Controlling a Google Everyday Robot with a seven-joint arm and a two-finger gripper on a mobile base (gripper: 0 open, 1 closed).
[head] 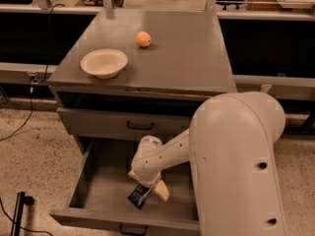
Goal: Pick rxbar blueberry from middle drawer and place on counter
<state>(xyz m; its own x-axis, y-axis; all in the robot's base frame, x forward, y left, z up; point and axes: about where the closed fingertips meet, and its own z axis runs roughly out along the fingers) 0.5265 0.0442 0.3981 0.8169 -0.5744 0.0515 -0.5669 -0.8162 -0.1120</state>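
The rxbar blueberry, a dark navy wrapper, lies flat on the floor of the open middle drawer, near its front. My gripper reaches down into the drawer right over the bar. Its two cream fingers are spread, one just right of the bar and the other up to its left. The bar rests on the drawer floor, not lifted. The grey counter is the cabinet's top, above the drawers. My large white arm fills the lower right and hides the drawer's right side.
A cream bowl stands on the counter's front left and an orange fruit sits behind it. A shut shallower drawer front with a black handle hangs above the open drawer. Speckled floor lies to the left, with a cable.
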